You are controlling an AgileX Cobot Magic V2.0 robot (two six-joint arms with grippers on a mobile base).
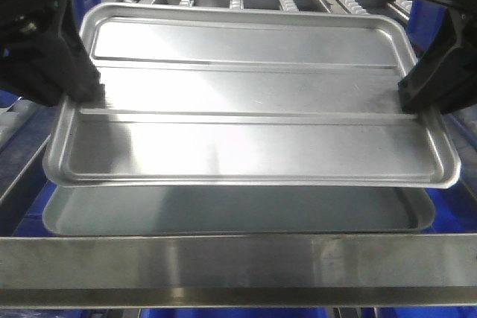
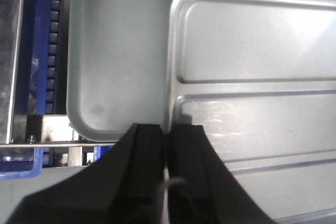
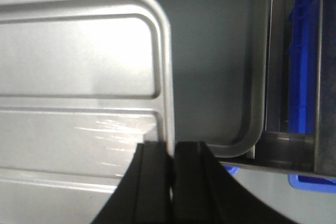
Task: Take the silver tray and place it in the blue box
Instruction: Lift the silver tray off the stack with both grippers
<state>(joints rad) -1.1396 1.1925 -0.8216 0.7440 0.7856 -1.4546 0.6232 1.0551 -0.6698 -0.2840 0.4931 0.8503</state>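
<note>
The silver tray (image 1: pixel 246 109), shallow with two raised ribs, hangs lifted and tilted above a deeper plain pan (image 1: pixel 223 214). My left gripper (image 1: pixel 93 96) is shut on the tray's left rim. In the left wrist view the black fingers (image 2: pixel 144 150) pinch the rim of the tray (image 2: pixel 252 77), with the left gripper (image 2: pixel 167 129) closed tight. My right gripper (image 1: pixel 406 103) is shut on the right rim. In the right wrist view the right gripper (image 3: pixel 170 148) clamps the edge of the tray (image 3: pixel 79 77). The blue box is partly in view.
The plain pan (image 2: pixel 115 51) (image 3: pixel 215 77) lies on a roller rack under the tray. A steel crossbar (image 1: pixel 238 266) runs along the front. Bits of blue plastic (image 3: pixel 302 66) (image 2: pixel 21 171) show beside and below the rack. More racks and bins stand at the back.
</note>
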